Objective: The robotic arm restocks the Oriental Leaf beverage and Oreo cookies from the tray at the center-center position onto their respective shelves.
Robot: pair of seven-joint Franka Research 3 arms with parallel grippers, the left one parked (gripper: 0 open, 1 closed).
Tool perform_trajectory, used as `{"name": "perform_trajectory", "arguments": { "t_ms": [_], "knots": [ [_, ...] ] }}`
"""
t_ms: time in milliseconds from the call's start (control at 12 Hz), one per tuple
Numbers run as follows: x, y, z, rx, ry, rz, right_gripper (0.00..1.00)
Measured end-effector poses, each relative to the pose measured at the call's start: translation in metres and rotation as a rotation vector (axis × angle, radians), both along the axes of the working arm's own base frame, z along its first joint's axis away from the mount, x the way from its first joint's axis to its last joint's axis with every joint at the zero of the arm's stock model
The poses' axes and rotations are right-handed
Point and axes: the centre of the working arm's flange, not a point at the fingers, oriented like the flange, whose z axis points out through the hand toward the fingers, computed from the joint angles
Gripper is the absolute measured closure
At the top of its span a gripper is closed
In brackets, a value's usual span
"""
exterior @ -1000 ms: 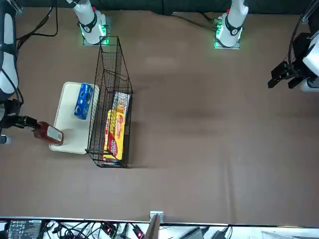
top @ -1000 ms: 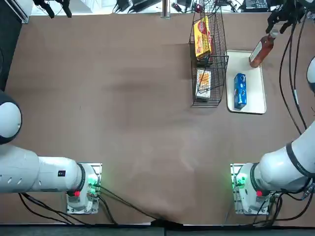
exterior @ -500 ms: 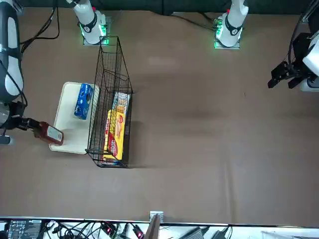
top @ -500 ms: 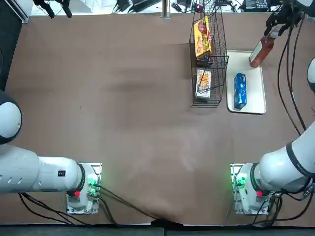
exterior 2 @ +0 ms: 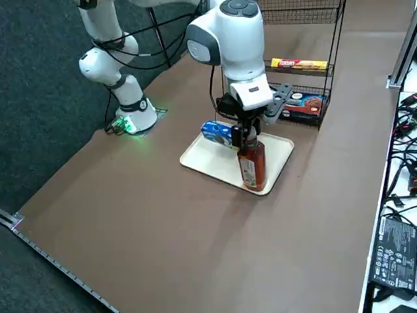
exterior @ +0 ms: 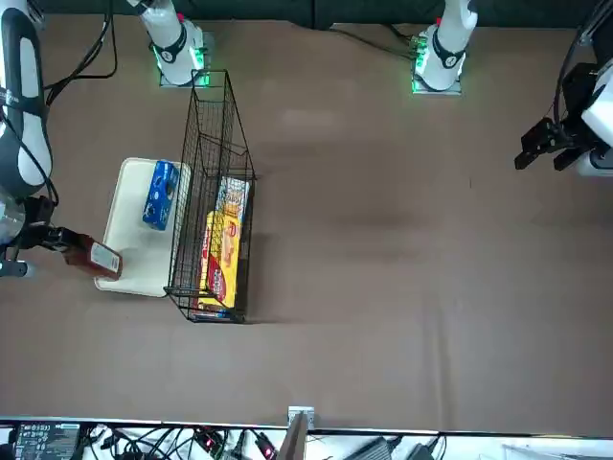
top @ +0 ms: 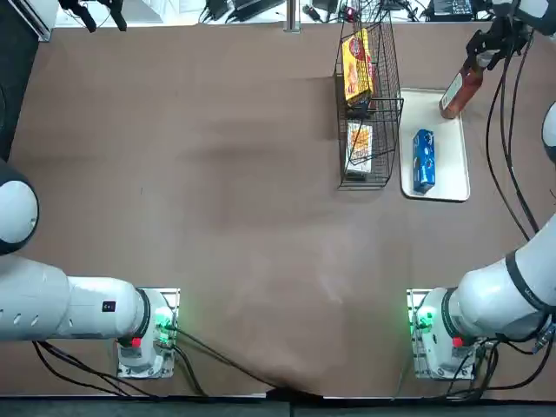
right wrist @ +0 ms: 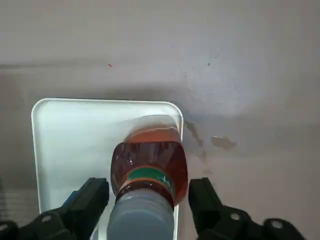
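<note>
In the top view, the right claw (top: 483,56) is at the cap end of the clear bottle (top: 461,90) of reddish-brown tea, beyond the far right part of the white tray (top: 452,165). The bottle's base is by the tray's far right corner. The blue cookie pack (top: 424,161) lies on the tray toward its near edge. The black wire rack (top: 390,153) is beside the tray's left edge, toward the worktop's (top: 217,200) far edge; it holds a yellow-and-red pack (top: 357,66) and a white-and-orange pack (top: 359,146). In the front view, the claw reaches in to the bottle's top, and the pack is well apart from the bottle. In the right side view, the bottle stands upright near a tray corner, the claw around its upper end. In the right wrist view, the two fingers (right wrist: 95,197) are spread wide, one either side of the bottle's cap and neck, with a visible gap on each side; the claw has hold of nothing.
</note>
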Motion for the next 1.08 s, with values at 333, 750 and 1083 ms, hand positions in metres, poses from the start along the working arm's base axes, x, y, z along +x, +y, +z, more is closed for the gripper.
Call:
{"name": "perform_trajectory", "arguments": {
  "t_ms": [333, 750, 1083],
  "knots": [
    [-0.0007, 0.0001, -0.0008, 0.001, 0.003, 0.0, 0.16],
    [-0.0048, 0.001, 0.0016, 0.006, 0.017, -0.001, 0.41],
    [-0.0066, 0.0012, 0.0019, 0.009, 0.029, -0.001, 0.41]
  ]
}}
